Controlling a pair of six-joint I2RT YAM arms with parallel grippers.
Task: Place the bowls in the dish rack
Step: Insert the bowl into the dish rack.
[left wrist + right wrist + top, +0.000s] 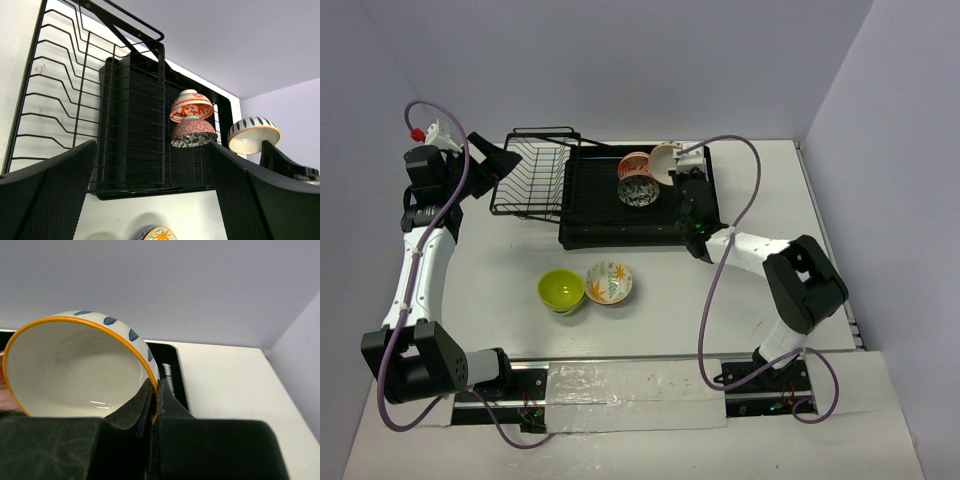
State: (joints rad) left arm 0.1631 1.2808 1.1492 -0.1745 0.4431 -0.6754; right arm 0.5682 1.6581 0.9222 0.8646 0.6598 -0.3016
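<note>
- Right gripper (153,401) is pinched on the rim of the cream bowl (75,365), which is tipped on edge over the far right of the dish rack (600,218).
- Left gripper (152,172) is spread wide and empty, by the rack's far left.
- Green bowl (561,290) and leaf bowl (609,283) sit mouth-up on the near table (770,190).

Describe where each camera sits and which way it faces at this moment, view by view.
Top external: above and behind the bases, looking down on the table and dish rack; both arms show.
Left wrist: beside the rack's basket end, looking across it; its open fingers frame the bottom.
Right wrist: over the rack, facing the far wall; its fingers pinch the rim of the blue-dashed bowl.
Shared: top and left wrist views both show that bowl in the right gripper.
</note>
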